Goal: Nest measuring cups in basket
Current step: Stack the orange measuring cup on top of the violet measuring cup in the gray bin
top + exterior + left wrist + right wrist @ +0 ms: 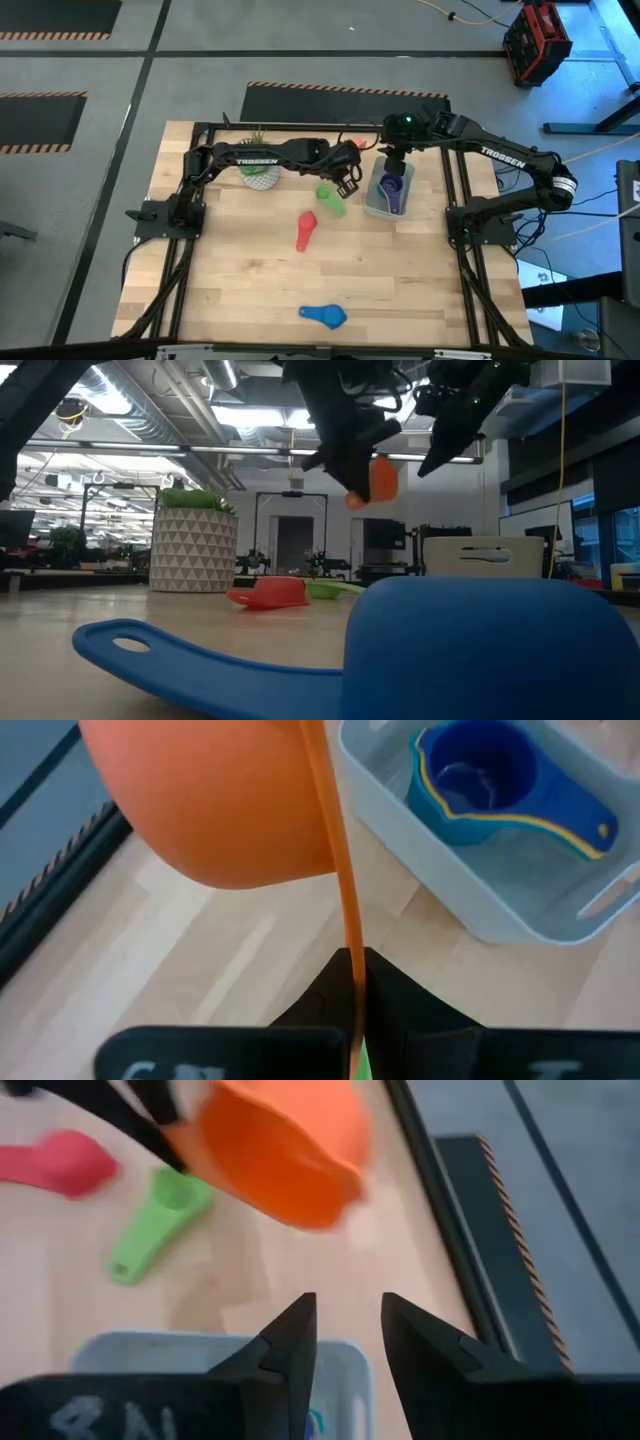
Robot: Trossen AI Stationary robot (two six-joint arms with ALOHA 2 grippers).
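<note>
We carry the orange cup (230, 800) in the left claw (350, 965), pinched by its thin handle, which runs straight back from the bowl into the closed fingers. In the high view the left claw (347, 165) hangs above the worktop (250, 270) just beside the basket (374, 207), on the side nearest the left arm, so the basket lies a short way across from our cup, toward the right arm. The basket's long axis runs away from the table's front edge, and the nested cups inside (480, 780), blue within yellow among them, lie along it with handles pointing to one end.

The right claw (347, 1330) hovers over the basket's far end with its fingers a small gap apart and nothing between them. It is nearer the basket, yet the left arm has the cup, so we judge the coming move to be a handover of the cup to the right claw.

The green cup (329, 196) and red cup (305, 230) lie on the worktop near the basket, and the blue cup (324, 315) sits well apart by the front edge.
</note>
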